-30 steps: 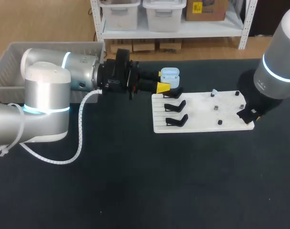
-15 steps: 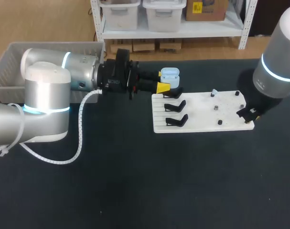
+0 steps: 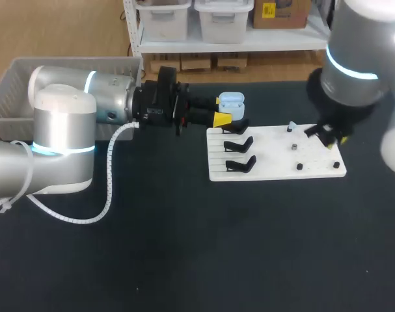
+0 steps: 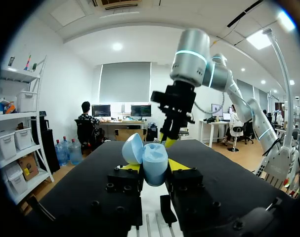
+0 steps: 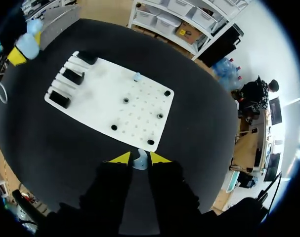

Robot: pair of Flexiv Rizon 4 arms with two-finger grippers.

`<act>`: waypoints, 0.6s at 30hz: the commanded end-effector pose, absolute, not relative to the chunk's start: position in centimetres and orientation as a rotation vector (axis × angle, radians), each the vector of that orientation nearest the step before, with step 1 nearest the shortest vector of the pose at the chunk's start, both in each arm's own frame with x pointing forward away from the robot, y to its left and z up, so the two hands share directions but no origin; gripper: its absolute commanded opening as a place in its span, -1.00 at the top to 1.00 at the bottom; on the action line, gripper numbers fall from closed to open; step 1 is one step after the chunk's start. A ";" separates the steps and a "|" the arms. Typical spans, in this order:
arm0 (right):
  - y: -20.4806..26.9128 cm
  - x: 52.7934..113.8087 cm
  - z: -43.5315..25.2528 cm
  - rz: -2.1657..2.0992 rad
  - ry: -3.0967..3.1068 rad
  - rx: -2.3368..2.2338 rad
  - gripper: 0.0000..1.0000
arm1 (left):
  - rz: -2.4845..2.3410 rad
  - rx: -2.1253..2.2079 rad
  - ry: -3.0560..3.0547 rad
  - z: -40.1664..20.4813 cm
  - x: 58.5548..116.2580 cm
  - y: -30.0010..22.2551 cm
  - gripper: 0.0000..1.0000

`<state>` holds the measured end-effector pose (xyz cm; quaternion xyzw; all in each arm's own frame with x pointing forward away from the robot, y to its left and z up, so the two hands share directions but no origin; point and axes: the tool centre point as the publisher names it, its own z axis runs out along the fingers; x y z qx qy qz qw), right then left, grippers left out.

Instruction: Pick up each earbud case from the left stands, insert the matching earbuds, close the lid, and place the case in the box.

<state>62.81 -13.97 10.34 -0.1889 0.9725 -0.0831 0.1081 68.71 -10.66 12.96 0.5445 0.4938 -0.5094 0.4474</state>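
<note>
- My left arm (image 3: 86, 97) comes in from the left and lies level over the black table (image 3: 184, 247). A grey plastic box (image 3: 15, 84) with slotted walls sits behind it at the table's far left corner.
- My left gripper (image 3: 227, 109) (image 4: 154, 168) is clamped on a pale blue rounded plastic earbud case (image 3: 231, 101) (image 4: 155, 165), with one yellow-tipped finger pressing each side.
- The case's domed lid (image 4: 132, 148) is hinged open and tilts off to one side.
- The case is at the far left corner of a flat white rectangular board (image 3: 275, 156) (image 5: 110, 89), right by the farthest of three black stands (image 3: 239, 125) (image 5: 87, 58). I cannot tell whether it touches that stand.
- The middle stand (image 3: 239, 143) (image 5: 73, 76) and the nearest stand (image 3: 241, 163) (image 5: 58, 98) line up along the board's left end.
- The right part of the board carries several small dark pegs (image 3: 300, 167) (image 5: 113, 127), spread well apart.
- A small pale blue earbud (image 3: 290, 126) (image 5: 137, 77) stands on the board near its far edge.
- My right arm (image 3: 353, 58) (image 4: 189, 54) comes in from the right and points down over the right end of the board.
- My right gripper (image 3: 328, 135) (image 5: 140, 159) is closed on a second small pale blue earbud (image 5: 139, 161). It is pinched between the two yellow tips and held above the table, just off the board's edge.
- From my left wrist, the right arm shows straight ahead, beyond the open case.
</note>
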 end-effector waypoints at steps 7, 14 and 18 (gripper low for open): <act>-7.5 62.9 14.8 -0.273 3.032 -0.365 1.00 | -1.259 1.347 1.222 12.9 68.7 -10.7 1.00; -4.6 63.3 16.1 -0.276 3.028 -0.311 1.00 | -1.259 1.347 1.222 12.9 68.7 -10.7 1.00; -4.6 63.3 16.1 -0.276 3.028 -0.311 1.00 | -1.259 1.347 1.222 12.9 68.7 -10.7 1.00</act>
